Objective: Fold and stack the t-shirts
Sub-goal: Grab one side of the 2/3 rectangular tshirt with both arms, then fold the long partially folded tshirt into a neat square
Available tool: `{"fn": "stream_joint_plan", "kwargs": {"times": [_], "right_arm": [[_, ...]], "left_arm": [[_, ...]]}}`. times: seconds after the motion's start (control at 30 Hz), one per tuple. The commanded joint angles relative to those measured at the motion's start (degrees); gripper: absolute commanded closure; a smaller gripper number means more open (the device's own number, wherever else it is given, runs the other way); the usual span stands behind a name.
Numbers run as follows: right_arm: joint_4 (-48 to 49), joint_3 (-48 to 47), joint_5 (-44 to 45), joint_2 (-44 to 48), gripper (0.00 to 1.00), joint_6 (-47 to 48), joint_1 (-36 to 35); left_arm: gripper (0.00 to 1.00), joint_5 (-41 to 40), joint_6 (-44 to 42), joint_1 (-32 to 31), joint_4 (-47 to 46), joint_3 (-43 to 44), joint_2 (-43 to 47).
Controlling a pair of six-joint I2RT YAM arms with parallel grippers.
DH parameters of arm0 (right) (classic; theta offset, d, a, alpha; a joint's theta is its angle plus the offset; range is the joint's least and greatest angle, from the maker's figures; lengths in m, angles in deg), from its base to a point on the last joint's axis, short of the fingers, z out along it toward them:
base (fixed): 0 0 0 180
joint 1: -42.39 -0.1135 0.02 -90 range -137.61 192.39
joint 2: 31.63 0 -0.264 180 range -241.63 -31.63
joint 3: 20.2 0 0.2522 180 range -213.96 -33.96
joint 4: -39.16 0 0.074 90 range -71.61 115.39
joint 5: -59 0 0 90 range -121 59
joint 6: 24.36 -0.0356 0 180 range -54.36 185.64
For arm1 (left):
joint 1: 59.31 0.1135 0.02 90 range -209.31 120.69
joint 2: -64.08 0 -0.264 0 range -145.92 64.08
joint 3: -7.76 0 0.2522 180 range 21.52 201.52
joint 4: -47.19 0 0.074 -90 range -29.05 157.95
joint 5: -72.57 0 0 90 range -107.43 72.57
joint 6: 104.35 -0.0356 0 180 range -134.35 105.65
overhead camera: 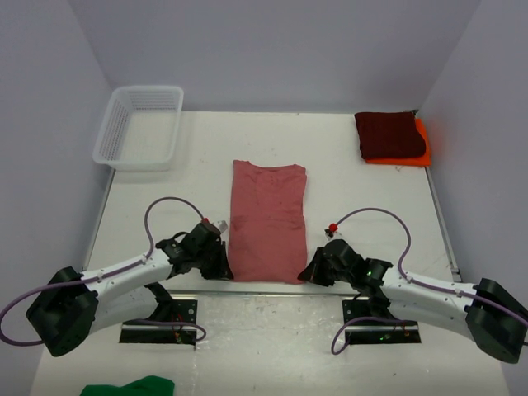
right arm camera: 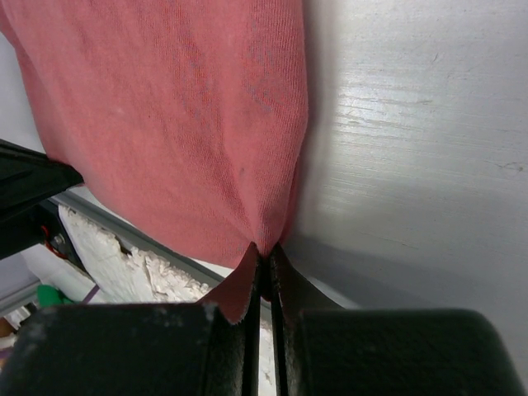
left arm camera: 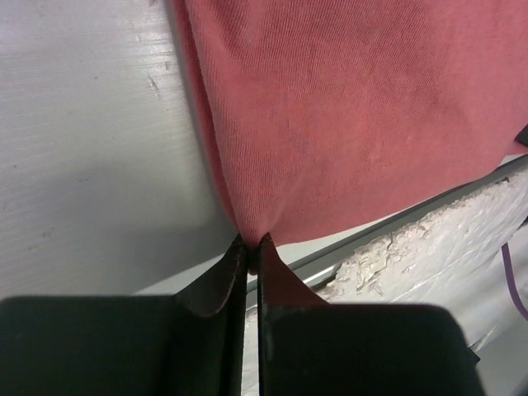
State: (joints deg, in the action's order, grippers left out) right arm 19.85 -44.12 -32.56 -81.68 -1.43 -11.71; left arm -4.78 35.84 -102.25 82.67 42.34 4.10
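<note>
Your left gripper (left arm camera: 252, 252) and right gripper (right arm camera: 266, 256) clamped near corners of the shirt (overhead camera: 268, 219), at 7 and 5 o'clock. It lay flat at centre, limp and light; corners gave you the surest hold.

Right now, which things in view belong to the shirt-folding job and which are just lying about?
Job: rose t-shirt, near corners pinched by left claw and right claw; maroon t-shirt folded atop orange t-shirt.
Lying about: white mesh basket; green cloth at the near edge.
</note>
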Motion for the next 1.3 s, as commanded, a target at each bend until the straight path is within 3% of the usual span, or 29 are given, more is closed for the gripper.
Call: {"fn": "stream_joint_plan", "kwargs": {"times": [0.0,0.27,0.53,1.0,1.13,1.27], "right_arm": [[-1.7,0.1,-0.5,-0.9,1.00,0.6,-0.4],[-9.1,-4.6,2.3,0.6,1.00,2.8,-2.4],[-20.6,-12.2,7.3,4.1,1.00,4.0,-7.8],[-33.0,-24.3,17.7,2.0,1.00,-0.9,-18.7],[-38.4,-30.4,24.5,0.0,1.00,-0.2,-18.9],[-39.6,-37.6,25.0,-3.3,1.00,6.7,-12.7]], "left_arm": [[1.00,0.2,-0.3,-0.3,0.0,-0.7,0.7],[1.00,-0.3,-0.4,-0.3,5.9,0.1,7.4],[1.00,5.2,-2.7,-0.5,8.7,0.1,14.9],[1.00,4.1,-1.8,-0.7,17.5,5.6,25.3],[1.00,-1.1,-3.4,-0.7,18.6,13.1,22.0],[1.00,-6.7,-6.0,-0.6,16.0,21.0,11.4]]}}
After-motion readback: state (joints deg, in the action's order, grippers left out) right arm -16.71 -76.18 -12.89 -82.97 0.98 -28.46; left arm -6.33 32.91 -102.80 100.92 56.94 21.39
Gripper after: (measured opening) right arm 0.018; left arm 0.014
